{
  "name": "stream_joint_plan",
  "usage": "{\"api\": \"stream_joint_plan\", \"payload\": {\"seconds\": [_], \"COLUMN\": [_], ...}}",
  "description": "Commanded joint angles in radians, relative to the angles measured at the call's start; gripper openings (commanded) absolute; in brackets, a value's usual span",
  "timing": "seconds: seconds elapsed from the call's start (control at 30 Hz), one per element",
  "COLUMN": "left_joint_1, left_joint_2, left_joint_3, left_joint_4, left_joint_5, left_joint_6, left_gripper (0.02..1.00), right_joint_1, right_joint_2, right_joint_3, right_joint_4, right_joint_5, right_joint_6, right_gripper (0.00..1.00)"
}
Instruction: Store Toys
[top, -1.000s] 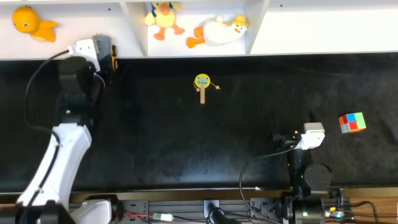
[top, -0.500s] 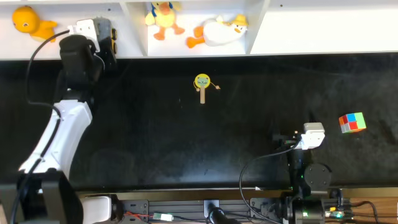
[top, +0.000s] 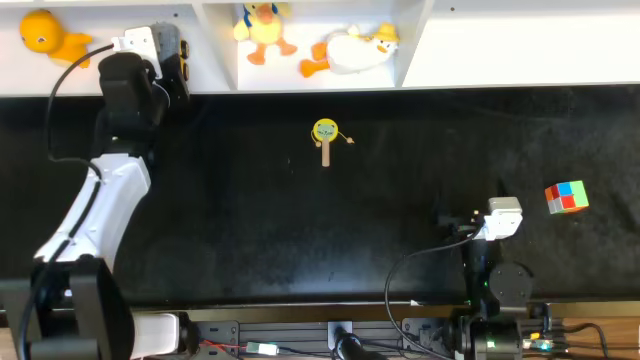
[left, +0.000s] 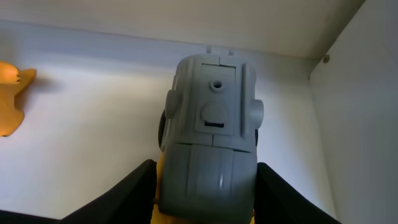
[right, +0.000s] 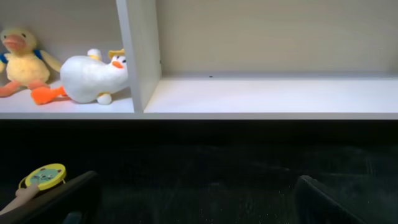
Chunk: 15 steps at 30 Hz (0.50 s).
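My left gripper (top: 168, 58) is shut on a grey toy vehicle (left: 211, 140) with a yellow underside, held at the mouth of the shelf's left compartment (left: 93, 130), near its right divider (left: 354, 99). An orange duck (top: 52, 36) sits farther left in that compartment. On the black mat lie a yellow rattle drum (top: 325, 134) with a wooden handle and a colourful cube (top: 566, 196). My right gripper (top: 497, 219) stays raised near its base, open and with nothing between its fingers (right: 68, 199).
A yellow duck (top: 262, 26) and a white goose (top: 350, 50) fill the middle compartment. The right compartment (right: 267, 93) has a bare white floor. The white shelf front edge (top: 400, 88) runs along the mat's far side.
My left arm has carried the grey toy vehicle farther toward and into the left compartment. The right arm has stayed still.
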<state>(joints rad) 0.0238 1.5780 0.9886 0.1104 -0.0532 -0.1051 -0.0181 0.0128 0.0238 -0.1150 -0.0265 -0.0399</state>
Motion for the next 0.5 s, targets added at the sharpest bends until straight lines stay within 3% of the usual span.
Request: {"api": "stream_joint_plan", "payload": {"seconds": [0.03,0.5], "left_joint_1": [0.014,0.015], "left_joint_2": [0.021,0.067], "left_joint_3": [0.037,0.068], "left_joint_4": [0.02,0.028], "left_joint_5": [0.003,0.003], "left_joint_6": [-0.002,-0.002], "left_gripper": [0.29,0.29], "right_joint_1": [-0.002,-0.002], "right_joint_2": [-0.009,-0.009], "right_joint_3": [-0.003,-0.003], "right_joint_4": [0.003,0.003], "right_joint_5": [-0.006,-0.006], "right_joint_6": [0.003,0.003], "right_gripper": [0.996,0.996]}}
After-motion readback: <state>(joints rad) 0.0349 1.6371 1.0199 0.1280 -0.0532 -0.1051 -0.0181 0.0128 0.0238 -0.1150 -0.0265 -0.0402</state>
